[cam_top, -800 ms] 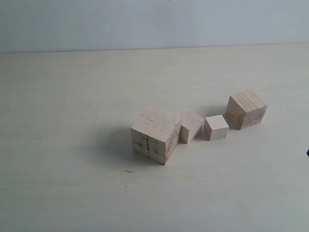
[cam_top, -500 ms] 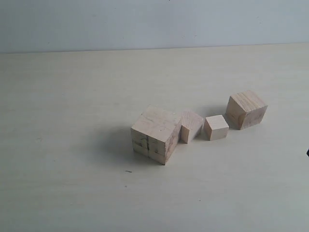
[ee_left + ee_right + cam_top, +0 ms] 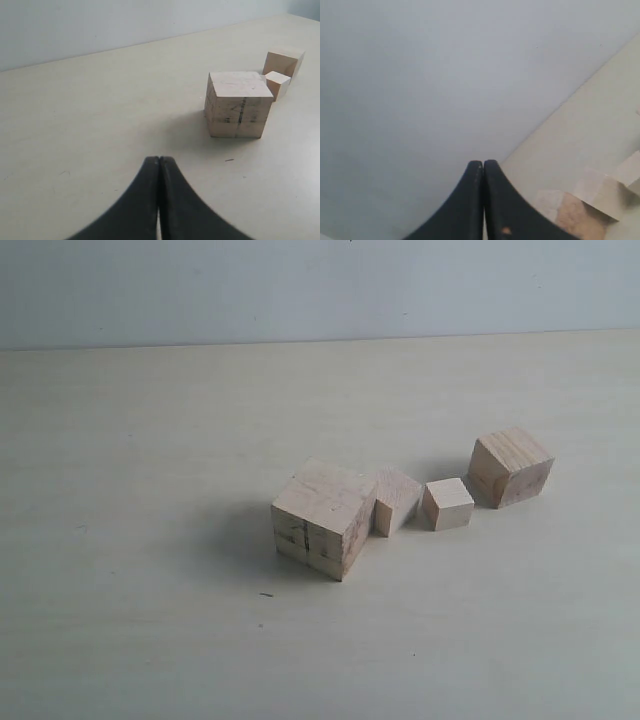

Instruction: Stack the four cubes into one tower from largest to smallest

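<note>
Pale wood lies unstacked on the tabletop; no tower is begun.

The largest cube, marked by dark cracks on one side, is set at the left end of a loose row. A smaller cube is leaned against its right flank, touching it. The smallest cube is placed just beside that one, and the second-largest cube is set a little apart at the right end, turned at an angle. Nothing is seen to have shifted over the last moments, so stacking is judged not yet started, with every lift left to be done. The left pincer is pressed together and empty, well short of the largest cube. The right pincer is likewise pressed together, with nothing held. No brand, label or writing is found anywhere.
</note>
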{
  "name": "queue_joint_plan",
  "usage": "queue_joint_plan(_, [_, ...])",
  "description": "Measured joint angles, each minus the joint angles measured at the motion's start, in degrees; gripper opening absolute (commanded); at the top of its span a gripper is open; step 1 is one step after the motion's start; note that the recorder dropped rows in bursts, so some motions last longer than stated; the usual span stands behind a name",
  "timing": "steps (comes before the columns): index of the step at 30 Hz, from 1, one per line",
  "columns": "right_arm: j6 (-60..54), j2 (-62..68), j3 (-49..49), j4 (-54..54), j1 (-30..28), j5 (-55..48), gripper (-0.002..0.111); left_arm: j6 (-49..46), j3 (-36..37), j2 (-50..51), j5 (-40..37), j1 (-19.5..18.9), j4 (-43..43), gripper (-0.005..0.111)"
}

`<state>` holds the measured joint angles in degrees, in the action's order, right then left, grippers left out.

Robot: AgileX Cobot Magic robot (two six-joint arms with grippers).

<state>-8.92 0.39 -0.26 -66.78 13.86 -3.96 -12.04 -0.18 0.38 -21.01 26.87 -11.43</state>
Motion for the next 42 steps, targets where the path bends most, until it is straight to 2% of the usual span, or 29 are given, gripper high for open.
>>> queue_joint_plan(6, [0.57,0.0,0.0,-5.96,0.0,0.06,0.0,0.0,0.0,0.0,0.0,0.0,0.0,0.0])
queue_joint_plan(10, [-3.47,-0.1,-1.31,-6.42,0.0,-6.44,0.0,0.0,0.0,0.0,0.0,0.0,0.0,0.0])
queue_joint_plan(14, [-20.92,1.38,-9.71,-6.34,0.0,-17.24,0.0,0.0,0.0,0.0,0.0,0.0,0.0,0.0])
queue_joint_plan(16, [-24.69,5.27,-15.25,-3.62,0.0,-23.28,0.0,0.0,0.0,0.0,0.0,0.0,0.0,0.0])
queue_joint_plan(18, [-24.42,16.18,-25.51,9.41,0.0,-34.41,0.001,0.0,0.0,0.0,0.0,0.0,0.0,0.0])
queue_joint_plan(19, [-22.26,24.38,-31.9,19.11,0.0,-42.56,0.005,0.0,0.0,0.0,0.0,0.0,0.0,0.0])
queue_joint_plan(21, [-20.96,38.31,-41.66,29.44,0.0,-50.14,0.026,0.0,0.0,0.0,0.0,0.0,0.0,0.0])
queue_joint_plan(23, [-22.25,49.61,-48.97,31.38,1.1,-51.81,0.071,0.0,0.0,0.0,0.0,0.0,0.0,0.0])
queue_joint_plan(25, [-24.4,60.21,-53.46,31.27,3.05,-51.94,0.095,0.0,0.0,0.0,0.0,0.0,0.0,0.0])
queue_joint_plan(26, [-26.0,65.16,-54.28,31.27,4.27,-50.72,0.098,0.0,0.0,0.0,0.0,0.0,0.0,0.0])
queue_joint_plan(30, [-32.34,79.8,-55.37,30.74,7.81,-42.55,0.098,0.0,0.0,0.0,0.0,0.0,0.0,0.0])
queue_joint_plan(34, [-35.04,90.74,-60.16,31.87,11.28,-40.22,0.098,0.0,0.0,0.0,0.0,0.0,0.0,0.0])
queue_joint_plan(42, [-23.31,104.48,-74.3,49.11,13.13,-42.05,0.098,0.0,0.0,0.0,0.0,0.0,0.0,0.0])
